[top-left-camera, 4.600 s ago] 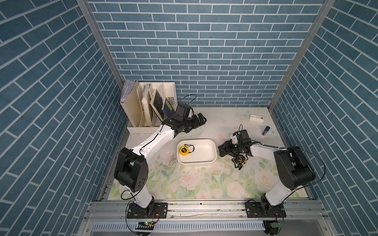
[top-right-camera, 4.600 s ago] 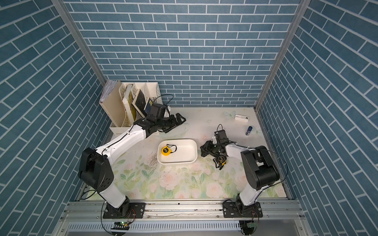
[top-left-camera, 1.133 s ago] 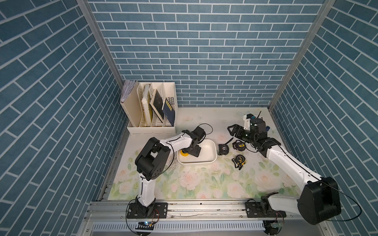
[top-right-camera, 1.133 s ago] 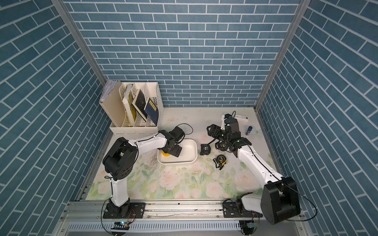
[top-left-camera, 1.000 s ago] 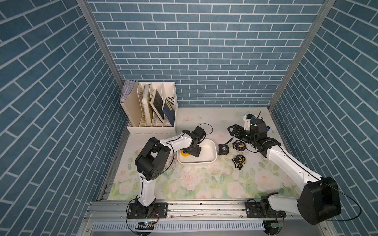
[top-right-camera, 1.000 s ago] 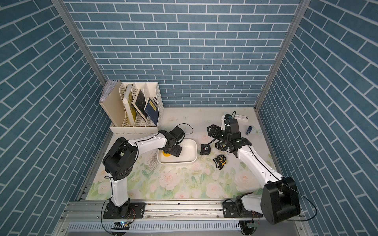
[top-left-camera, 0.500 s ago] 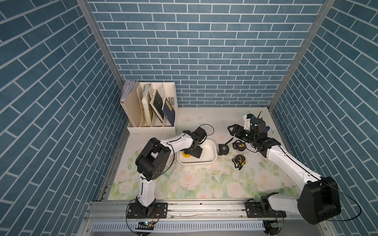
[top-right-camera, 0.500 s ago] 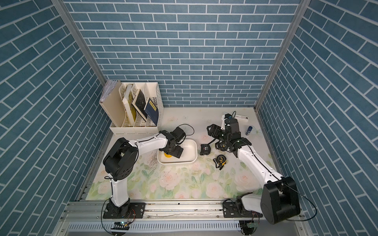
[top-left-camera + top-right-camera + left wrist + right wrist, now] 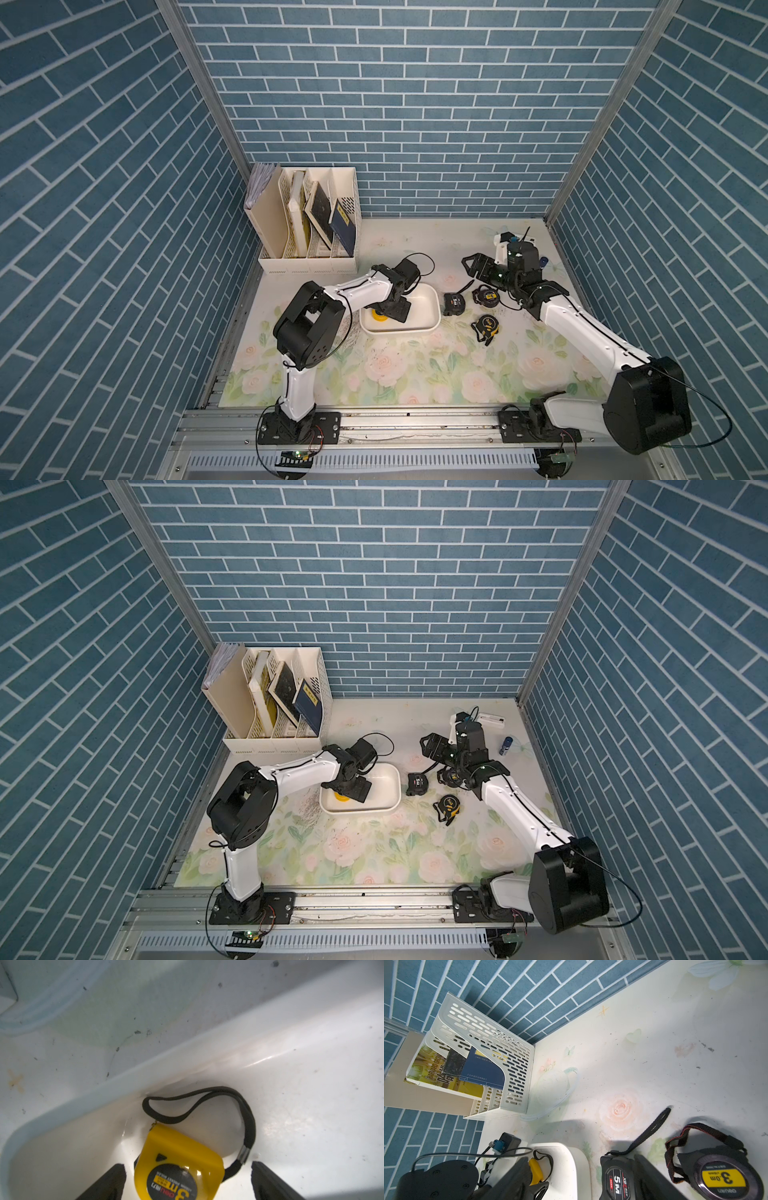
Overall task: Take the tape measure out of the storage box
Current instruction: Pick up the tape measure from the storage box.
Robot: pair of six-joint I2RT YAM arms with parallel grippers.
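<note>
Fig.: left end effector (image 9: 187, 1167), jaws wide & empty, straddles the yellow 3 m tape measure (image 9: 176, 1159) lying between them in storage box (image 9: 124, 1076). Right end effector (image 9: 470, 267) open. Remaining: grip, lift out.

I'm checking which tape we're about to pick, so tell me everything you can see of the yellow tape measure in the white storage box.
The yellow tape measure is a small glossy plastic case with a round black label reading 3m. It lies flat, label up, on the storage box floor near a rounded corner. Its black fabric strap, pinched by a metal crimp, loops toward the box wall. The left tool straddles it, open, not visibly touching the case.
</note>
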